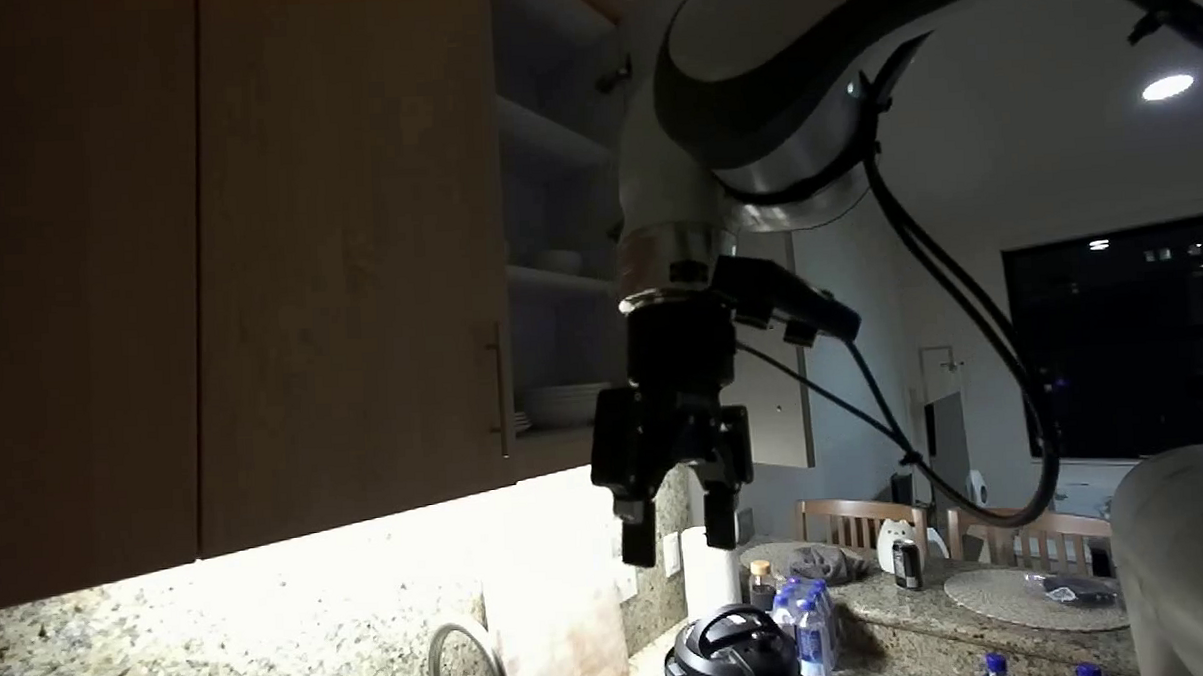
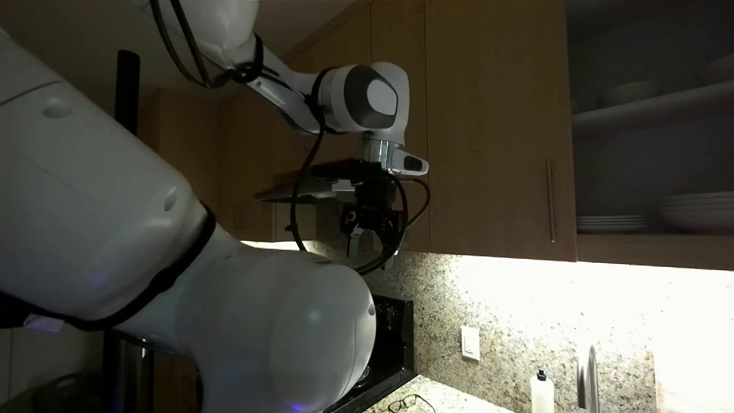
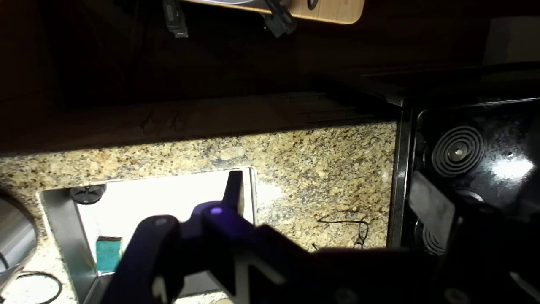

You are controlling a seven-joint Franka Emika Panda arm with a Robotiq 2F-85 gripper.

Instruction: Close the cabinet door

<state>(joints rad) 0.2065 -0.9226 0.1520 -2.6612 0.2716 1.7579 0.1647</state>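
Observation:
The cabinet door (image 1: 779, 392) stands open in an exterior view, its pale inner face partly showing behind my arm and gripper. Most of it is hidden by the arm, and its handle cannot be made out. The open cabinet (image 2: 648, 160) shows shelves with bowls and plates in both exterior views. The wider tan door panel (image 1: 348, 247) beside the opening is closed, with a vertical bar handle (image 2: 550, 201). My gripper (image 1: 679, 535) hangs pointing down in front of the cabinets, apart from the door. Its fingers are spread with nothing between them, as the wrist view (image 3: 331, 185) also shows.
Below are a granite counter (image 3: 329, 169), a sink (image 3: 63, 219) with a green sponge (image 3: 108, 254), glasses (image 3: 360, 232) and a black stove (image 3: 506, 139). A black appliance (image 1: 738, 658), water bottles (image 1: 812, 636) and a faucet (image 1: 462, 638) stand below. A soap bottle (image 2: 542, 393) stands near the backsplash.

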